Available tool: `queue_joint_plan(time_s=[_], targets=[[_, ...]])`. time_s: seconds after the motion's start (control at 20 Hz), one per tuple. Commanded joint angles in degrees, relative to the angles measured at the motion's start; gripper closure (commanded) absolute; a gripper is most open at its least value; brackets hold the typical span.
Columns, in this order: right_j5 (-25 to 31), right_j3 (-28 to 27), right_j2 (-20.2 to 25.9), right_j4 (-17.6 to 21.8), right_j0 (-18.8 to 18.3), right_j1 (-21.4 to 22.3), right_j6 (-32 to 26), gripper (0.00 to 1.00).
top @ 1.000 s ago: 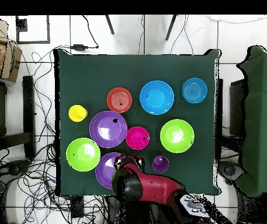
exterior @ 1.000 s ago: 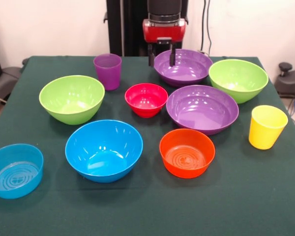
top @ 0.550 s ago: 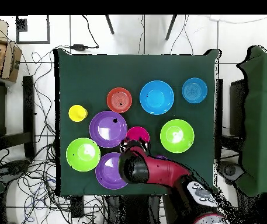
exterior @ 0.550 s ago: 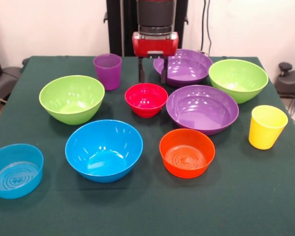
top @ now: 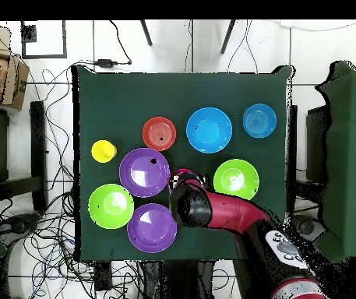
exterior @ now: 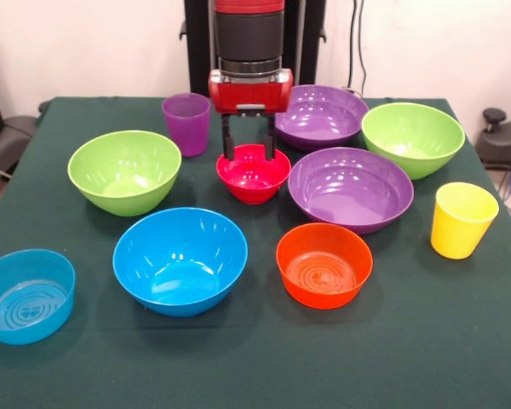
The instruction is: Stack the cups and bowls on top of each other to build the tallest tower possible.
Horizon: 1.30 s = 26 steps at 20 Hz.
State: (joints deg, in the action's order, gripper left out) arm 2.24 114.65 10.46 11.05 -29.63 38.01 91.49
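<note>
Two fingers [exterior: 270, 145] apparently straddle the red-pink bowl's [exterior: 254, 175] far rim.

place: robot lab | evidence: loose cables [top: 44, 233] on tiled floor [top: 173, 47], cloth-covered table [top: 118, 93]

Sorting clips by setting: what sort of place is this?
Probably a robotics lab: a cloth-covered table with loose cables on the tiled floor around it, and a robot arm working over plastic bowls.

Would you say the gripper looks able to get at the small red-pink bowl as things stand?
Probably yes: the gripper hangs open directly above the red-pink bowl, fingers at its far rim, with nothing between them.
</note>
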Motion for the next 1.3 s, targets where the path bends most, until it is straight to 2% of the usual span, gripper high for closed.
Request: queue_joint_plan(time_s=[0.05,0.5,1.1,1.3], targets=[[9.62,-4.66,6.85,4.05,-3.41,-0.32,-2.30,0.00],[11.25,-1.79,8.10,7.28,-8.15,1.15,-2.87,0.00],[1.56,-0.95,5.08,12.51,-6.41,-4.73,3.01,0.00],[0.86,-0.29,4.53,12.95,-5.60,-4.20,4.41,0.00]])
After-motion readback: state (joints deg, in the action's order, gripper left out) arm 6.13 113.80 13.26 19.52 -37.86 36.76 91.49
